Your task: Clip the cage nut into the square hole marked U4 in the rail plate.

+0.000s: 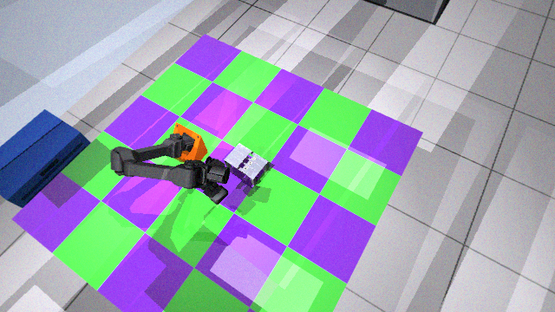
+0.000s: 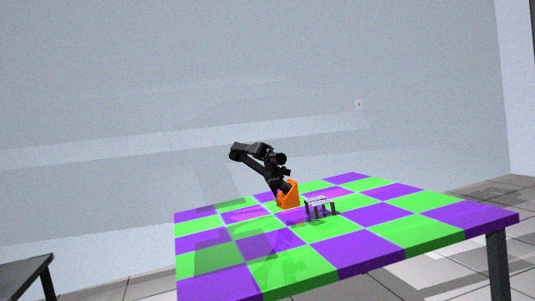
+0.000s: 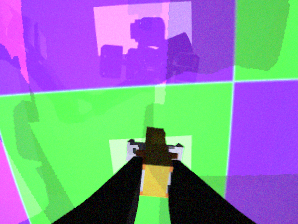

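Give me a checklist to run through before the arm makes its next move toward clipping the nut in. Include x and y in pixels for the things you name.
1. Gripper (image 1: pixel 218 178) (image 2: pixel 277 197) (image 3: pixel 154 167) shut on the cage nut (image 3: pixel 156 154): ok.
2. Rail plate (image 1: pixel 237 157) (image 2: pixel 322 202) standing level on its legs: ok.
3. Gripper above the rail plate: not ok, it is off to one side.
4. U4 marking readable, so the right hole is picked: cannot tell, too small.
5. Spring wings squeezed enough for the hole: cannot tell.
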